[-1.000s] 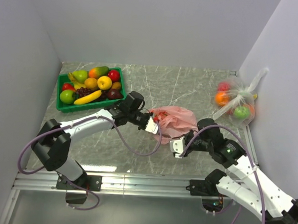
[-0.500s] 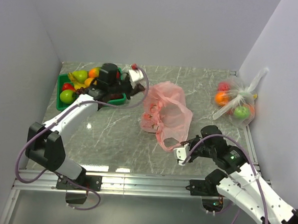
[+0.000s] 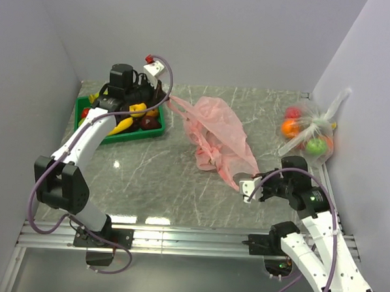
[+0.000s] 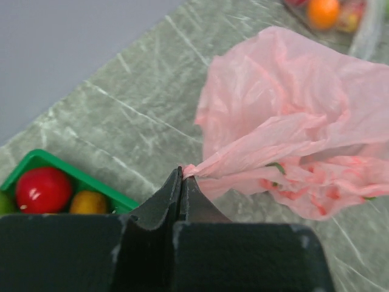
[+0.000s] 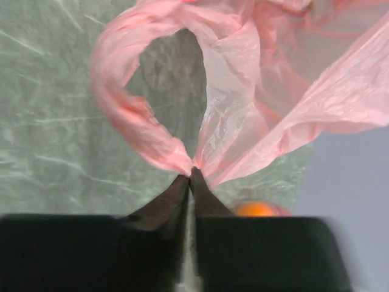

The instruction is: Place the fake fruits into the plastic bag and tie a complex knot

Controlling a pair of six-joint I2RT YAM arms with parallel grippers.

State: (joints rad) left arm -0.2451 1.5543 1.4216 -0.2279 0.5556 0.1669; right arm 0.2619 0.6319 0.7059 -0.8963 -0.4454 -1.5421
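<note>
The left gripper (image 4: 181,176) is shown clamped flat on one handle of the plastic bag (image 3: 218,135), which is drawn out across the middle of the table (image 3: 147,176). The right gripper (image 5: 191,175) is pinched shut on the other handle loop (image 5: 130,121). Reddish printed marks (image 4: 304,185) are seen on the pink film. Fruit, a banana (image 3: 126,125) included, is held in the green tray (image 3: 146,132) at back left. A clear bag (image 3: 310,136) of fruit is set beside the right wall.

A grey-green marbled desk (image 3: 147,183) with pale veins lies beneath the left claw (image 4: 181,176) and the right claw (image 5: 191,176). A plain pale back wall (image 3: 207,35) rises beyond them. A left wall (image 3: 22,78) and a right wall (image 3: 375,77) close in outside each. Nearer than both claws, a metal rail (image 3: 177,233) edges the desk, with white glints (image 3: 122,219) beside it.
</note>
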